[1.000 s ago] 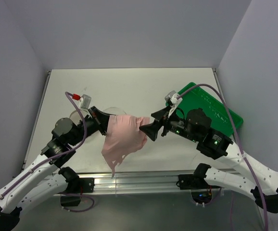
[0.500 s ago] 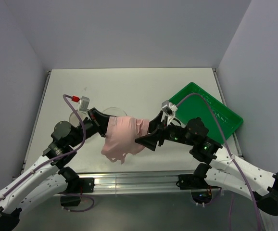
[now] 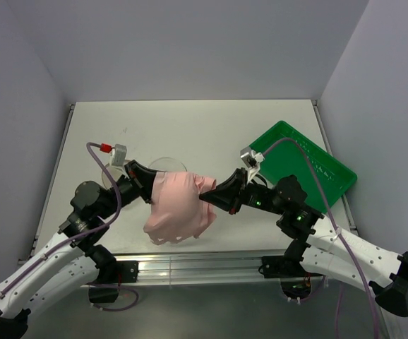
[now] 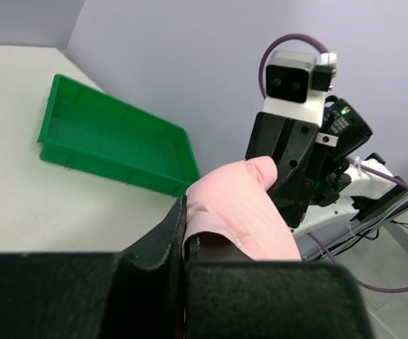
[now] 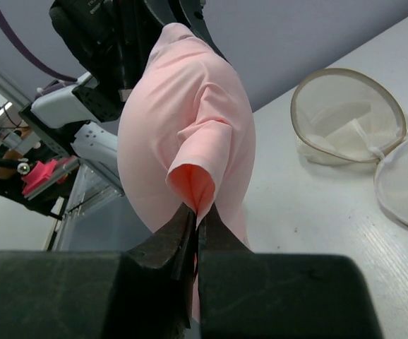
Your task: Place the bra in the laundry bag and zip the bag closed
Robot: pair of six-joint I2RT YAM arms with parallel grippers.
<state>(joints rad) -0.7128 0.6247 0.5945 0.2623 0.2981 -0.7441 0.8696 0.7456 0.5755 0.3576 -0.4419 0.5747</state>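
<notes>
The pale pink bra (image 3: 179,210) hangs bunched in the air between both grippers, above the table's near edge. My left gripper (image 3: 150,189) is shut on its left side; in the left wrist view the bra (image 4: 243,208) runs into the left gripper's (image 4: 183,213) pinched jaws. My right gripper (image 3: 205,198) is shut on a folded lip of the bra (image 5: 183,127), with the right gripper (image 5: 198,210) tips squeezed together on it. The round mesh laundry bag (image 5: 349,116) lies open on the table, its second disc (image 5: 405,180) beside it. From above only a sliver of the laundry bag (image 3: 165,162) shows behind the bra.
A green rectangular tray (image 3: 310,166) sits at the table's right side, also seen as the tray (image 4: 112,138) in the left wrist view. The white table (image 3: 190,131) stretches behind the arms, with grey walls on three sides.
The right gripper went from open to shut on a fold of the bra. The right arm moved slightly toward the near edge, and the bra bunched up between them.
</notes>
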